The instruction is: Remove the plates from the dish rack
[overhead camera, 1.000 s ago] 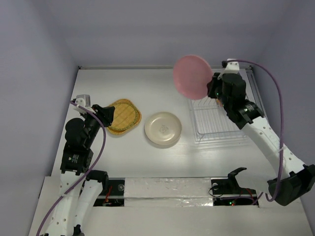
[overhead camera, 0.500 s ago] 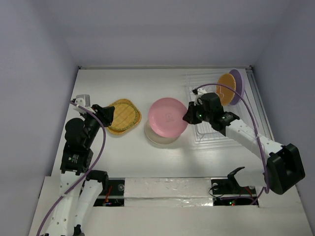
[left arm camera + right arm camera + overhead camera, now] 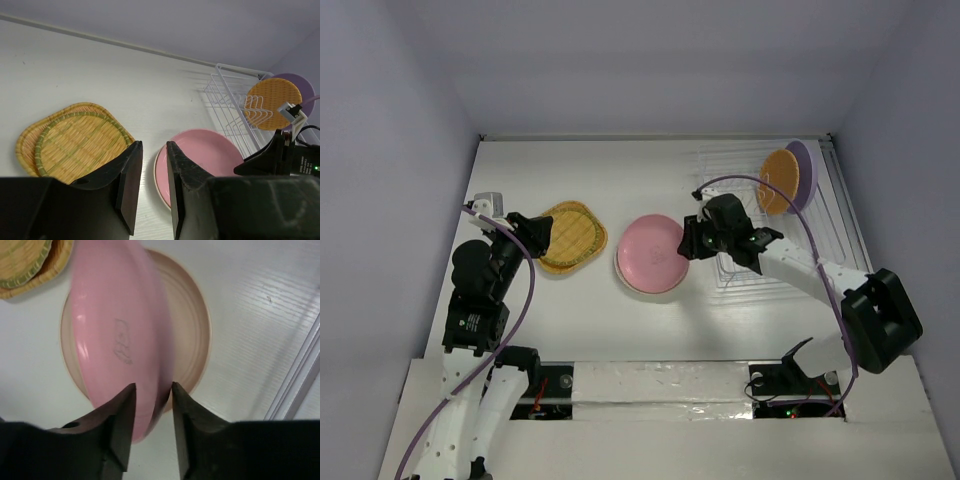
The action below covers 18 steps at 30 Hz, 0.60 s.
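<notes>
Plates (image 3: 570,238): unloading about two-thirds done. Hovering left end effector (image 3: 152,150), parted and empty, beside woven pair (image 3: 75,145) stacked on table (image 3: 540,170). Setting pink plate (image 3: 650,252) onto cream plate (image 3: 192,330) mid-table, straddling rim with right end effector (image 3: 152,390); clamped or released, cannot tell. Finding orange plate (image 3: 778,180) and purple plate (image 3: 807,160) upright in dish rack (image 3: 760,270), awaiting removal.

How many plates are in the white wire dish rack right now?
2: a round orange woven plate and a round purple plate right behind it, both upright at the rack's far right corner.
</notes>
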Motion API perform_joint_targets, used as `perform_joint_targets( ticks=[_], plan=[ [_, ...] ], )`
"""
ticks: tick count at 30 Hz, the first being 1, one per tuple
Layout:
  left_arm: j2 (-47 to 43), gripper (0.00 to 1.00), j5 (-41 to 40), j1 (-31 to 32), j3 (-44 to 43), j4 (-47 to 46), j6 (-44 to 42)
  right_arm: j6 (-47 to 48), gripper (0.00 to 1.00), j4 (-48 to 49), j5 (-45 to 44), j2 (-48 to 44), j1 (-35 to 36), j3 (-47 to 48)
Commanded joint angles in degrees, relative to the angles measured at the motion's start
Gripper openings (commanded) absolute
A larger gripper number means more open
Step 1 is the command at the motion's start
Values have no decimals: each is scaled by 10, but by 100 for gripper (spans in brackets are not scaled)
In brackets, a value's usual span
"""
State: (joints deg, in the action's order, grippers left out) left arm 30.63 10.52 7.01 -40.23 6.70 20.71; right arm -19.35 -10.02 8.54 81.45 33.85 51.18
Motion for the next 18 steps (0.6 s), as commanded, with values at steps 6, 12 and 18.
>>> perform_joint_targets(
  ticks=[6,12,18],
  plan=[
    [-3,23,10,-3,-16,-27,0,4,74,1,-52,-18,9,46],
    [-4,23,10,-3,-16,-28,0,-9,61,-11,-140,-79,9,51],
    [-3,23,16,-3,-16,-29,0,-25,0,-16,-403,-141,-9,61]
  ],
)
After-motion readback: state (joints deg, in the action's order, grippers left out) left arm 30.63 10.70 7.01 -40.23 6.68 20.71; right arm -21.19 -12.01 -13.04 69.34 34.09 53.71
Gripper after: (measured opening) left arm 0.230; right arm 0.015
